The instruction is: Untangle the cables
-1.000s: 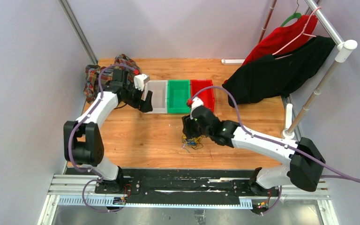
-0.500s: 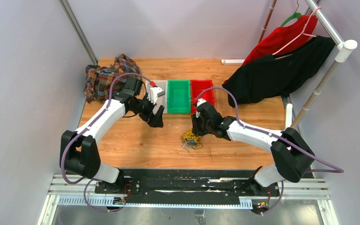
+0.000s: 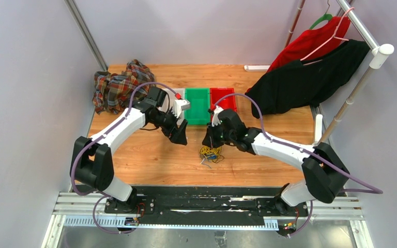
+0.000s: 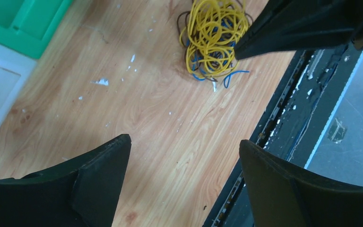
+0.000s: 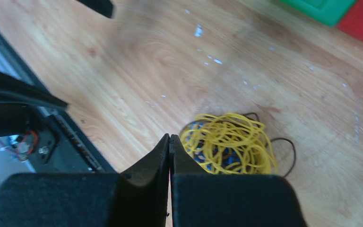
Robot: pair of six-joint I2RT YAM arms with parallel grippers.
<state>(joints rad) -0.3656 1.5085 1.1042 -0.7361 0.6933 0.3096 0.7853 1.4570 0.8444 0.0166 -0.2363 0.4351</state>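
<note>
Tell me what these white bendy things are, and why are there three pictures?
They are a robot's left arm and right arm, mounted on a metal frame at the front edge of a wooden table. The big picture looks down from above. The other two come from little cameras on each arm's wrist. Each arm ends in an end effector, two black fingers for pinching. The left end effector is open and holds nothing. The right end effector is shut, with nothing seen between its fingers. Close by on the table lies a tangle of cables, mostly yellow with some blue and black, which the robot should untangle. Farther back sit a green bin and a red bin, with a plaid cloth in the corner.
</note>
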